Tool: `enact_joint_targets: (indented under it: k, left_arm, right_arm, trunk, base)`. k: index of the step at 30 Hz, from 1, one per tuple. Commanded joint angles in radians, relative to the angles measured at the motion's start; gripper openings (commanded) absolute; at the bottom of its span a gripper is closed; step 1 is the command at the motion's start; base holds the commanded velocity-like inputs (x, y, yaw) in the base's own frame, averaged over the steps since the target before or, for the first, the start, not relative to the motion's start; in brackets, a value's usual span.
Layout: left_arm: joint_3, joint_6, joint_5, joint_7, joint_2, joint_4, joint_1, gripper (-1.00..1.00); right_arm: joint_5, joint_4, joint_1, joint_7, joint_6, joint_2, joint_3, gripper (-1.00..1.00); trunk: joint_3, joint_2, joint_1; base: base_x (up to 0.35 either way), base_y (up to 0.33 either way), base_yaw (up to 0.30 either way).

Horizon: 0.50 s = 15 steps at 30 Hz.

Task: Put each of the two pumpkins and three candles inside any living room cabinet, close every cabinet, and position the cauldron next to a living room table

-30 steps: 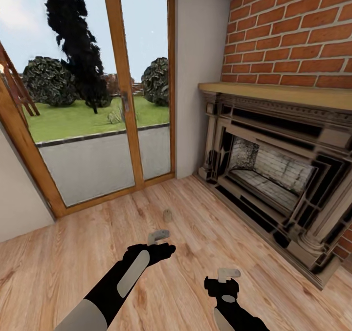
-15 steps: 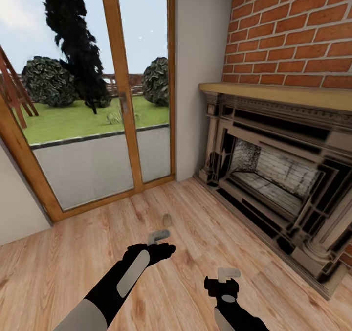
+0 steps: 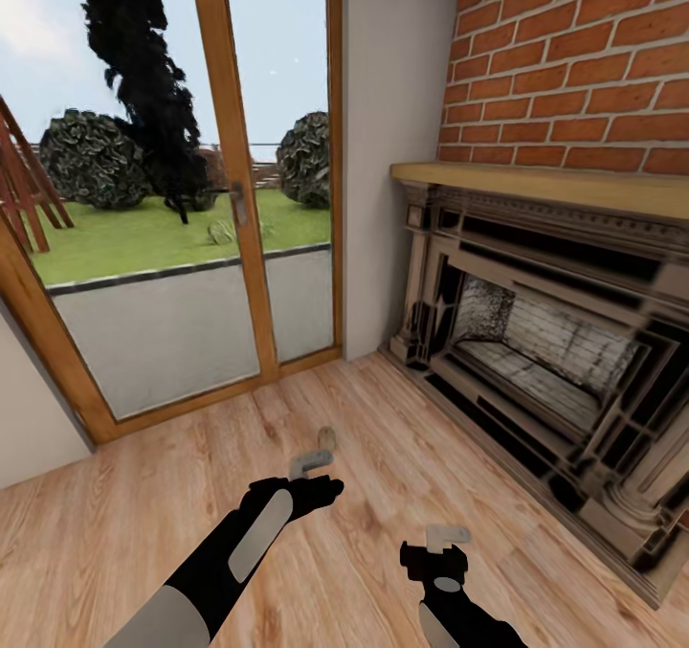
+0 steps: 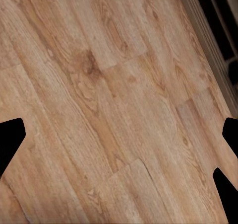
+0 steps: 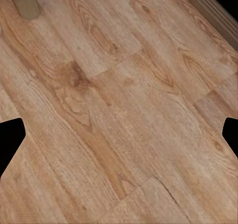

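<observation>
A small beige stub that looks like a candle (image 3: pixel 326 436) stands on the wooden floor just ahead of my left gripper (image 3: pixel 311 461); it also appears in the right wrist view (image 5: pixel 25 3). My left gripper (image 4: pixel 119 139) hangs open over bare floorboards, holding nothing. My right gripper (image 3: pixel 447 536) is lower and to the right, also open and empty (image 5: pixel 119 134) above the floor. The pumpkins, cabinet and cauldron are out of view.
A wood-framed glass door (image 3: pixel 239 208) to a garden is ahead on the left. A stone fireplace (image 3: pixel 536 342) under a brick wall (image 3: pixel 574 64) runs along the right. A white wall corner (image 3: pixel 383 150) stands between them. Wooden floor (image 3: pixel 144 495) spreads around the arms.
The whole view has shifted slightly, so the camera has moved; door and fireplace sit a little differently in frame. Both arms hold the same pose, grippers unchanged.
</observation>
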Motion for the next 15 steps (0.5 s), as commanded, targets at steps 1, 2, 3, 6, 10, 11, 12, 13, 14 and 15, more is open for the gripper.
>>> enact_joint_targets:
  k: [1,2,3,6,10,11,12,13,14,15]
  left_arm:
    - [-0.002,0.001,0.011,0.010,0.000,-0.001,-0.001,1.00]
    - [-0.002,0.001,0.011,0.010,0.000,-0.001,-0.001,1.00]
    - [-0.002,0.001,0.011,0.010,0.000,-0.001,-0.001,1.00]
    - [-0.001,0.001,0.011,0.010,0.000,-0.001,-0.001,1.00]
    - [-0.001,0.001,0.011,0.010,0.000,-0.001,-0.001,1.00]
    - [-0.001,0.001,0.011,0.010,0.000,-0.001,-0.001,1.00]
    - [-0.001,0.001,0.011,0.010,0.000,-0.001,-0.001,1.00]
    - [-0.001,0.001,0.011,0.010,0.000,-0.001,-0.001,1.00]
    - [-0.001,0.001,0.011,0.010,0.000,-0.001,-0.001,1.00]
    - [-0.001,0.001,0.011,0.010,0.000,-0.001,-0.001,1.00]
  right_arm:
    - [-0.008,-0.001,-0.001,-0.008,0.001,-0.001,0.008,1.00]
    - [-0.008,-0.001,-0.001,-0.008,0.001,-0.001,0.008,1.00]
    - [-0.008,-0.001,-0.001,-0.008,0.001,-0.001,0.008,1.00]
    - [-0.008,-0.001,-0.001,-0.008,0.001,-0.001,0.008,1.00]
    - [-0.008,-0.001,-0.001,-0.008,0.001,-0.001,0.008,1.00]
    - [-0.008,-0.001,-0.001,-0.008,0.001,-0.001,0.008,1.00]
    - [-0.008,-0.001,-0.001,-0.008,0.001,-0.001,0.008,1.00]
    - [-0.008,-0.001,-0.001,-0.008,0.001,-0.001,0.008,1.00]
    - [-0.008,-0.001,-0.001,-0.008,0.001,-0.001,0.008,1.00]
    - [-0.008,-0.001,-0.001,-0.008,0.001,-0.001,0.008,1.00]
  trunk:
    - [-0.001,-0.001,0.000]
    - [-0.001,-0.001,0.000]
    - [-0.001,-0.001,0.000]
    - [-0.001,-0.001,0.000]
    - [-0.001,-0.001,0.000]
    - [-0.001,-0.001,0.000]
    - [-0.001,-0.001,0.000]
    - [-0.001,-0.001,0.000]
    - [-0.001,-0.001,0.000]
    - [-0.001,-0.001,0.000]
  base:
    - [0.160,0.000,0.000]
    - [0.160,0.000,0.000]
    - [0.160,0.000,0.000]
    - [0.160,0.000,0.043]
    - [0.160,0.000,0.172]
    - [0.160,0.000,0.247]
    - [0.160,0.000,0.255]
    - [0.160,0.000,0.267]
    - [0.160,0.000,0.272]
    - [0.160,0.000,0.280]
